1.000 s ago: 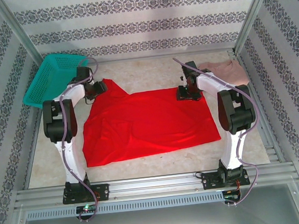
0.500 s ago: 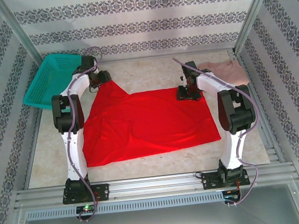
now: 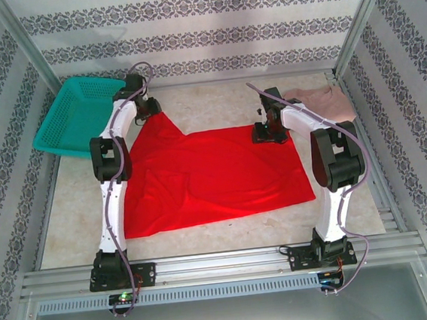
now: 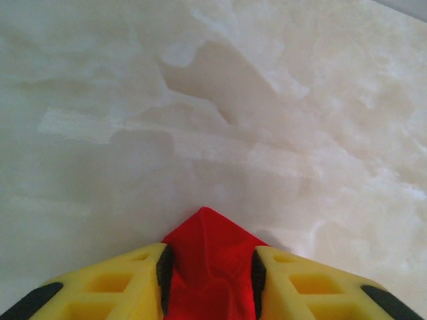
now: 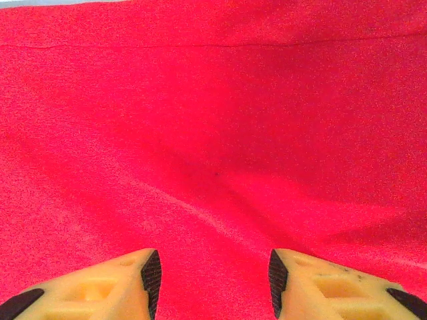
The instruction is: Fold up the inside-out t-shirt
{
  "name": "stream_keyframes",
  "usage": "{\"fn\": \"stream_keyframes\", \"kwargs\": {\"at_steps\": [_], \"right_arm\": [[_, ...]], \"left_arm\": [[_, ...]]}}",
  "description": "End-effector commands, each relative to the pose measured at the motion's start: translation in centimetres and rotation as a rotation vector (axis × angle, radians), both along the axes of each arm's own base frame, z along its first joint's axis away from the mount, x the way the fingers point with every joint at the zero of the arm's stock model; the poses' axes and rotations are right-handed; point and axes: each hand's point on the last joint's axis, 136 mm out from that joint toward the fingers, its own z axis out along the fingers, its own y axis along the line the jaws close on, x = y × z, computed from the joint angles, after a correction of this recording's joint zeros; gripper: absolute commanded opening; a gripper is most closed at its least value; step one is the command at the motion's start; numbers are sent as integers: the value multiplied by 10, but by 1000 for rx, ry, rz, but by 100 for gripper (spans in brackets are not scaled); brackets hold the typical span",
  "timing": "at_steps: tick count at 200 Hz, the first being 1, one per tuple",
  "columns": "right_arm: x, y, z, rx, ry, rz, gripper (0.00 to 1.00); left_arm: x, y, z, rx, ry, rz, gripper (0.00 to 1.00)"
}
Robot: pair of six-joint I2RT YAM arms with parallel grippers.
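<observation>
At the far left corner of the red t-shirt (image 3: 215, 179), the left gripper (image 4: 210, 260) is closing on a small peak of cloth just above the table (image 4: 267, 100), likely so the corner can be drawn taut or carried over for a fold. The shirt lies spread flat mid-table, between the teal basket (image 3: 73, 117) and a pale pink shirt (image 3: 321, 100). The right gripper (image 5: 210, 267) sits low over the far right edge (probably to pin it), fingers apart with nothing between them; whether it touches the cloth I cannot tell.
</observation>
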Motion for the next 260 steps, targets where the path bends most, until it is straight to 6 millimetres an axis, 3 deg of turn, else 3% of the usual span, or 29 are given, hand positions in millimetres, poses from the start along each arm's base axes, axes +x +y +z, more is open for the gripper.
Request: {"fn": "stream_keyframes", "kwargs": {"at_steps": [1, 47, 113, 188, 260], "right_arm": [[4, -8, 10, -19, -32, 4, 49], [7, -13, 12, -35, -42, -1, 49], [41, -49, 40, -97, -169, -97, 51], [85, -76, 21, -190, -140, -189, 51], [91, -94, -9, -229, -29, -240, 49]], "left_arm": [[-11, 3, -18, 39, 67, 1, 32], [-5, 1, -19, 25, 54, -9, 13], [4, 2, 19, 51, -31, -46, 1], [2, 1, 29, 52, -41, -59, 0], [2, 1, 34, 56, -46, -67, 0]]}}
